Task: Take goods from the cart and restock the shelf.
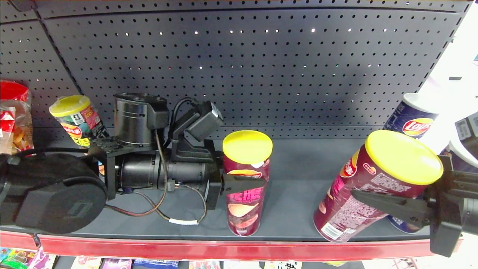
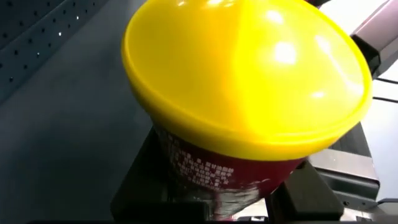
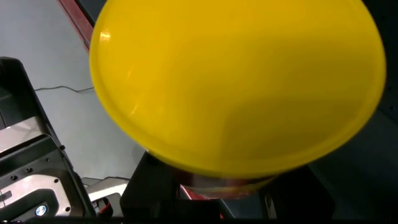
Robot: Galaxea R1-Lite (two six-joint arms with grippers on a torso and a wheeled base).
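Farthest left on the shelf [image 1: 298,175] sits a snack bag [image 1: 13,112], and just beside it a green-labelled chip can [image 1: 74,121] with a yellow lid stands against the pegboard [image 1: 261,67]. Next, the left gripper [image 1: 244,184] is clenched around the middle of the upright maroon chip can [image 1: 244,213], which stands near the shelf's red front edge; from the left wrist its yellow lid [image 2: 249,74] looms between the dark fingers [image 2: 140,186]. Further right, the right gripper [image 1: 373,198] grasps the tilted maroon chip can [image 1: 347,209], its top leaning toward the right; whether its base touches the shelf cannot be told. Behind it, a blue chip can [image 1: 410,117] with a white lid stands at the shelf's right end.
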